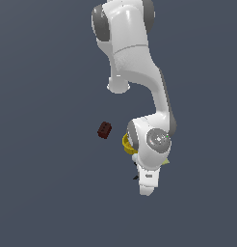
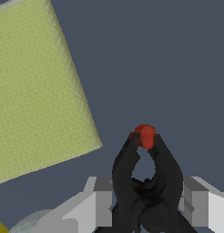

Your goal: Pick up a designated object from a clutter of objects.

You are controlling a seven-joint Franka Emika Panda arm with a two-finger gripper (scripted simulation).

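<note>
The black spindly item (image 2: 148, 182) with crossed arms and a red spot (image 2: 145, 135) sits between my gripper's (image 2: 148, 193) two grey fingers (image 2: 102, 200). Both fingers touch its sides, so the gripper is shut on it. In the exterior view my gripper (image 1: 146, 191) is low, under the wrist, and only small black tips of the item (image 1: 136, 177) show beside it. Whether the item is off the ground cannot be told.
A dark red studded brick (image 1: 104, 130) lies towards the exterior view's left of the arm. The yellow cup (image 1: 125, 143) is partly hidden behind the wrist. The pale yellow-green flat square (image 2: 36, 91) lies close beside the gripper. A pale round shape (image 2: 34, 223) shows at the wrist view's edge.
</note>
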